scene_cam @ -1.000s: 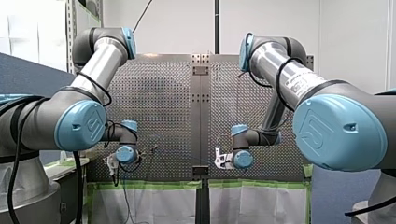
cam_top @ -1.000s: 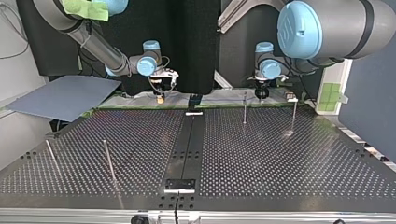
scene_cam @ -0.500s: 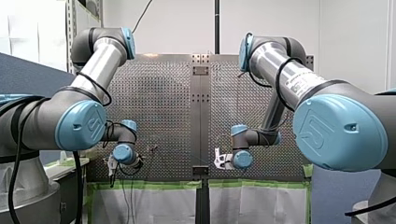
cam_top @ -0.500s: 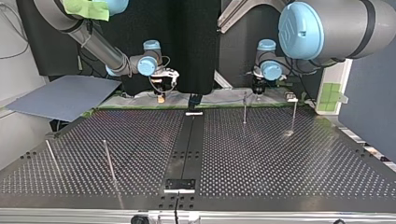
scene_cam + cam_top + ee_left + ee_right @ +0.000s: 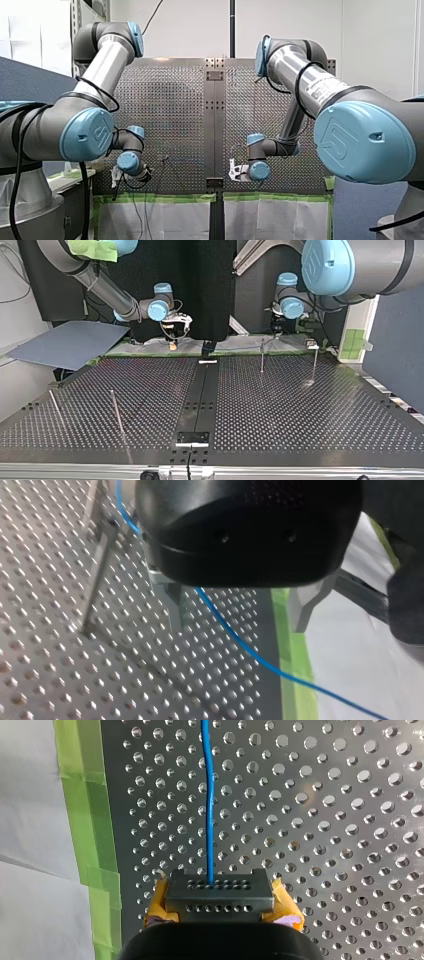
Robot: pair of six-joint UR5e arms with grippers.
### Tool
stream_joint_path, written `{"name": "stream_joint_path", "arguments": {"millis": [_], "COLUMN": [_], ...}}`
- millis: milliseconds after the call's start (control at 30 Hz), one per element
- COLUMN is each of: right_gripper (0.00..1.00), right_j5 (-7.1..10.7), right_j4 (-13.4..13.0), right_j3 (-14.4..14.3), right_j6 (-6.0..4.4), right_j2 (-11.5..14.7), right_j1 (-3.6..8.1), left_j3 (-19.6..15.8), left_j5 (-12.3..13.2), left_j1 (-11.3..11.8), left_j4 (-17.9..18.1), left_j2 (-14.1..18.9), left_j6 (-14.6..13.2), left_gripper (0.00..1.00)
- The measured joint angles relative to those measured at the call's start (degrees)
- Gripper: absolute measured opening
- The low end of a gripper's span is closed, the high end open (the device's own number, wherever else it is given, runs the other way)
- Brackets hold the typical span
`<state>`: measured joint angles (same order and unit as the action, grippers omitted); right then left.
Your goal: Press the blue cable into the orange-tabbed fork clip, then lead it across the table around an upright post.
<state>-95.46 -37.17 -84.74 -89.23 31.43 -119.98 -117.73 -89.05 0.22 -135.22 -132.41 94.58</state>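
Perforated desk, green tape along its edge. Taut blue cable runs straight ahead of right tool, which looks clenched on it between yellow pads. Left tool is released, metal fingers wide, with the cable passing between them and an upright post just beside. Top view: tools at 11 and 1 o'clock. No fork clip made out. Judgement: left tool should grip low and hold tension before pressing. No containers seen.
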Motion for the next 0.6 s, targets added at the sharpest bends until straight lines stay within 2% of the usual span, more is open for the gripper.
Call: {"name": "stream_joint_path", "arguments": {"millis": [200,400,600], "right_gripper": [0.0,0.0,0.0], "right_j5": [0.0,0.0,0.0], "right_j4": [0.06,0.07,0.07], "right_j3": [0.01,0.01,0.0], "right_j6": [0.0,0.0,0.0], "right_j2": [0.0,0.0,0.0], "right_j1": [-0.02,-0.03,-0.03], "left_j3": [-3.04,-3.75,-3.78], "left_j5": [0.53,0.09,1.18], "left_j1": [-0.82,-1.87,-2.82], "left_j4": [0.52,-0.58,-0.71], "left_j2": [3.37,5.51,5.71], "left_j6": [0.58,0.49,-1.88], "left_gripper": [1.0,1.0,1.0]}}
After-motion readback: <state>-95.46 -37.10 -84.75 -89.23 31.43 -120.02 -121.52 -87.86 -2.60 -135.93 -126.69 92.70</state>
